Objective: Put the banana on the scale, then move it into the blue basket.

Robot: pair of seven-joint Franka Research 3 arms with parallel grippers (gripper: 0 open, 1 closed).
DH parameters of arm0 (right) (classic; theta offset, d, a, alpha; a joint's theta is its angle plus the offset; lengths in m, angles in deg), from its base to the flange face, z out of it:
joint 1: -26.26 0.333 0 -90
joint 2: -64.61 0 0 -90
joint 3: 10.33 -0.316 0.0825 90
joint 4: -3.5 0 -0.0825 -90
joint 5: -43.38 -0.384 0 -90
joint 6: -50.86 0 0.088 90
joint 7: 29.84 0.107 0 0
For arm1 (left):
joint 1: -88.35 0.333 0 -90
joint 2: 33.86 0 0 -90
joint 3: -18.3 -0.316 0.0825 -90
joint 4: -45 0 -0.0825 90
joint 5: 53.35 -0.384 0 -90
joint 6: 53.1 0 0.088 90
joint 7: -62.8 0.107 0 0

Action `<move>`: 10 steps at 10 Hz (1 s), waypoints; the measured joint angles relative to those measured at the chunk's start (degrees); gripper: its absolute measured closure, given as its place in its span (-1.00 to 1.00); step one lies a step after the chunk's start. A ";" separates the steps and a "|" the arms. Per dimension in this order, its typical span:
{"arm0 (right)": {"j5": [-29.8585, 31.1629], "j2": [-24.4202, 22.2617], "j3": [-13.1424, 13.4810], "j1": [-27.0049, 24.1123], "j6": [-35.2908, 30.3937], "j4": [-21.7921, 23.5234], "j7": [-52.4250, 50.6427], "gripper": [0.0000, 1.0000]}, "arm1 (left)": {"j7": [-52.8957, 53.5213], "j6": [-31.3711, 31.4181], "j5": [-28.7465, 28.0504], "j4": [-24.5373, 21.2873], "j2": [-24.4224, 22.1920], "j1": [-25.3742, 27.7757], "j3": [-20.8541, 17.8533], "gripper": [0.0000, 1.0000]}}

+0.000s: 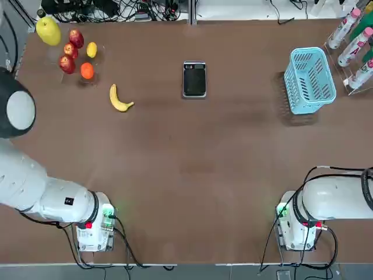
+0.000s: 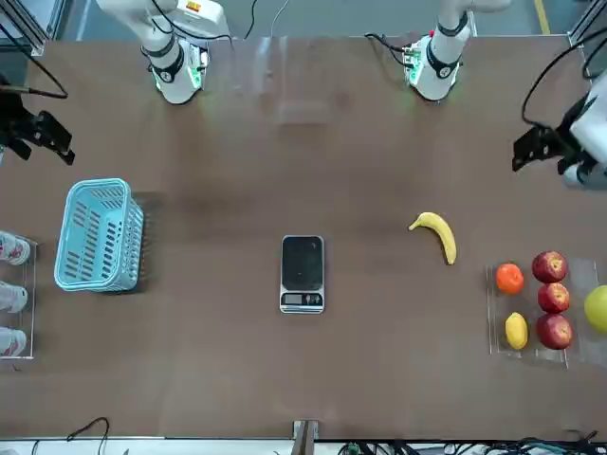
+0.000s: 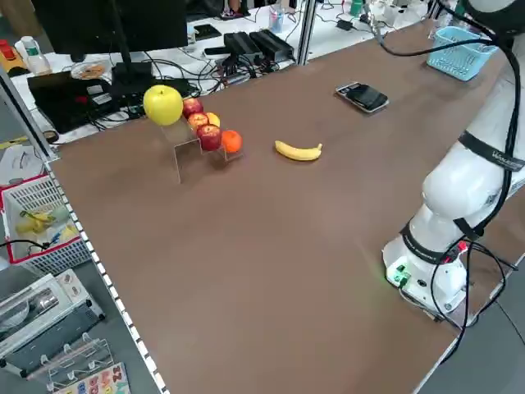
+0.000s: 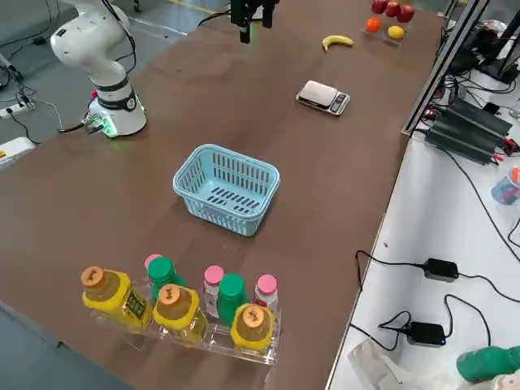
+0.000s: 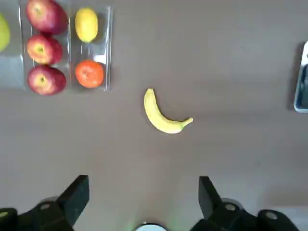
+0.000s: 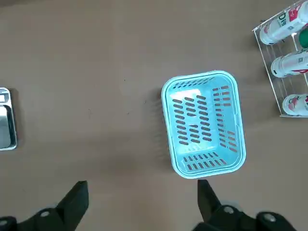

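Observation:
The yellow banana (image 1: 119, 99) lies on the brown table, left of the black scale (image 1: 194, 79) and right of the fruit tray. The scale sits bare at the far middle. The light blue basket (image 1: 307, 52) stands far right with nothing in it. My left gripper (image 5: 144, 192) hangs open high above the table, looking down on the banana (image 5: 163, 115), well apart from it. My right gripper (image 6: 142, 195) is open too, high above the basket (image 6: 166, 120). In the front view both grippers hover at the table's sides, the left (image 2: 541, 147) and the right (image 2: 38, 133).
A clear tray (image 1: 73, 55) with red apples, an orange and a lemon stands far left beside a large yellow-green fruit (image 1: 48, 30). A rack of bottles (image 1: 355, 41) sits far right beyond the basket. The arm bases (image 1: 96, 224) (image 1: 297, 224) stand at the near edge.

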 joint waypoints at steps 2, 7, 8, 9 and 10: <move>0.00 0.00 0.03 0.00 -0.02 -0.01 0.00 -1.00 | -10.75 1.36 0.00 -1.20 3.43 0.02 0.04 -0.99; 0.00 0.00 0.12 0.00 -0.01 -0.04 0.00 -1.00 | -19.67 14.69 0.00 -17.16 0.24 1.29 -0.16 -0.99; 0.00 0.00 0.14 -0.01 -0.01 -0.04 0.00 -1.00 | -20.93 19.04 0.00 -21.81 -1.02 1.97 -0.11 -0.99; 0.00 0.00 0.16 -0.01 -0.01 -0.04 0.00 -1.00 | -23.09 24.81 0.00 -26.99 -2.22 2.15 -0.01 -0.99; 0.00 0.00 0.19 -0.01 -0.01 -0.04 0.00 -1.00 | -25.71 30.56 0.00 -32.26 -3.10 2.13 0.43 -0.99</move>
